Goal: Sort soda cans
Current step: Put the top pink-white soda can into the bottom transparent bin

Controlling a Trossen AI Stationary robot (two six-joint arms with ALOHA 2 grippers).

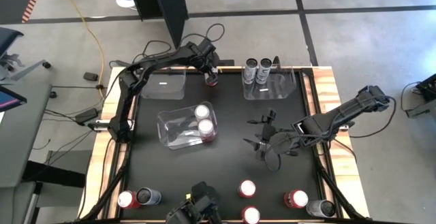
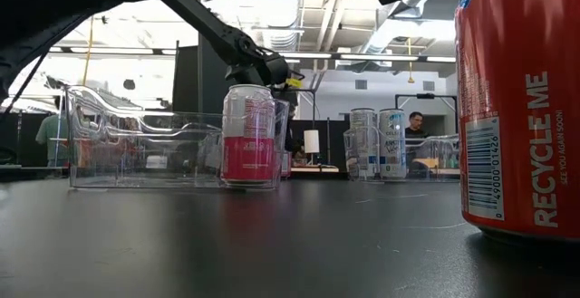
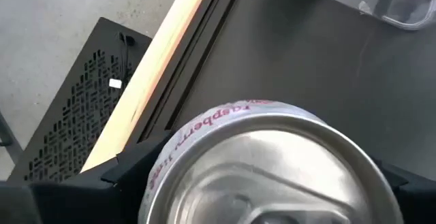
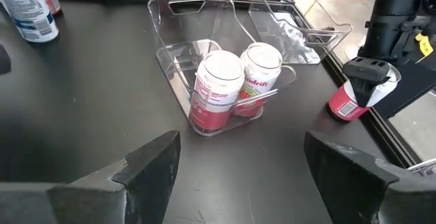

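My left gripper (image 1: 212, 73) is at the table's far edge, between two clear bins, closing on a pink-and-white soda can (image 1: 212, 82). The right wrist view shows that can (image 4: 346, 102) standing under the gripper. My right gripper (image 1: 258, 137) hangs open over the mat right of the middle bin (image 1: 178, 130) and touches nothing. In that bin two pink-and-white cans (image 4: 219, 89) stand upright. Two silver cans (image 1: 257, 68) stand in the far right bin (image 1: 272, 86). Several more cans, red (image 1: 126, 198), dark (image 1: 149, 197) and white-topped (image 1: 246, 188), stand along the near edge. My left gripper is closing on the pink-and-white can at its upper end (image 3: 204, 125), between the two fingers (image 3: 133, 169), one on each side of the rim. It comes from above, pointing down. The can stands below it, its bottom (image 4: 338, 112) on the mat.
An empty clear bin (image 1: 163, 84) sits at the far left beside the can at the left gripper. The wooden table edge (image 3: 160, 54) runs close behind the left gripper. In the low view a red can (image 2: 517, 108) stands very near the camera. Bare mat lies between the bins and the near cans.
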